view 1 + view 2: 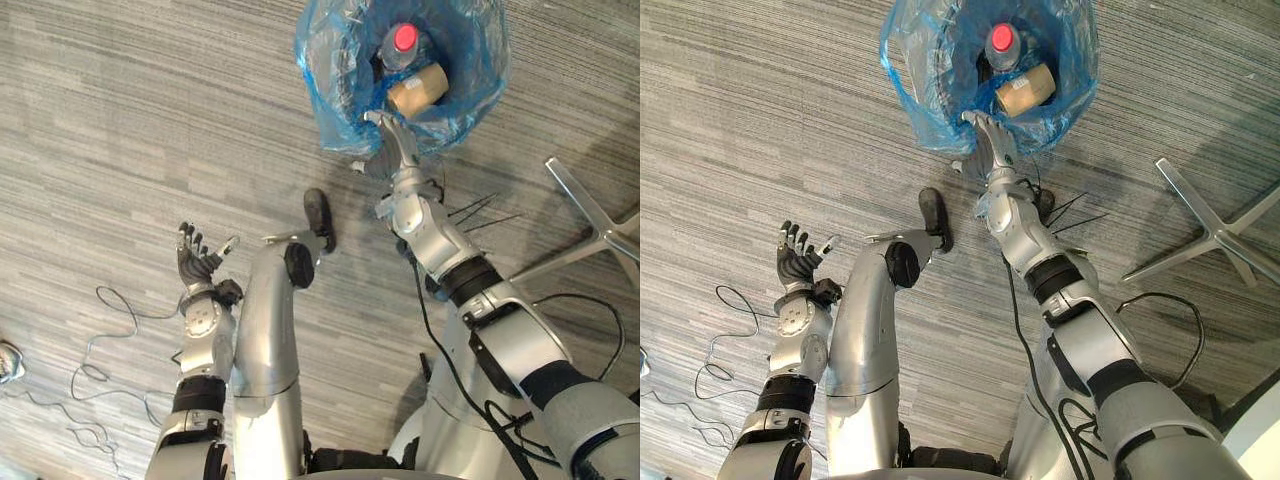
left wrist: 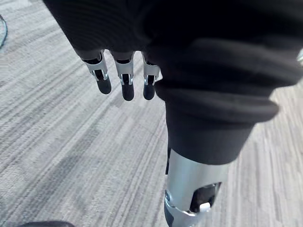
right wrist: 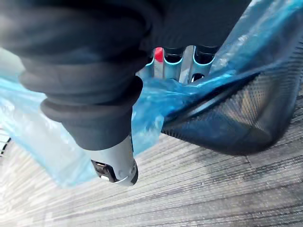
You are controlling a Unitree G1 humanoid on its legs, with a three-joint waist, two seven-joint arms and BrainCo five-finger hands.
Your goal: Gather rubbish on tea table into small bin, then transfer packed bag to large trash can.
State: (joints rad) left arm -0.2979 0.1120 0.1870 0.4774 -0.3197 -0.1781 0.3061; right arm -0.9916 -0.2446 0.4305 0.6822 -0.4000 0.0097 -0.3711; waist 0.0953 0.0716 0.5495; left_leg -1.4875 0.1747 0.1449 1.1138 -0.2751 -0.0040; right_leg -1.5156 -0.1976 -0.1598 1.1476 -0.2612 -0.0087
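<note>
Blue plastic is the weak point here. The blue bag (image 1: pixel 330 90) lines the small bin (image 3: pixel 246 118), which stands on the carpeted floor (image 1: pixel 120 120) just beyond the right robot hand (image 1: pixel 392 140). That hand lies on the bag's near edge, and we cannot tell whether it has closed on the film or merely rests there. Just past it, inside the bag, lie a red-capped bottle (image 1: pixel 405 40) and a brown cardboard tube (image 1: pixel 418 90). The left robot hand (image 1: pixel 195 262) hangs well apart from all this, released and empty.

We judge the packed bag is about to be lifted out. Pulled from one edge only, the film could stretch or tear, or the mouth could sag and spill the bottle. With nothing steadying it, the light bin may rise with the bag or tip towards the hand. The chair base (image 1: pixel 600 230), off to the right robot hand's outer side, could snag a swinging bag.
</note>
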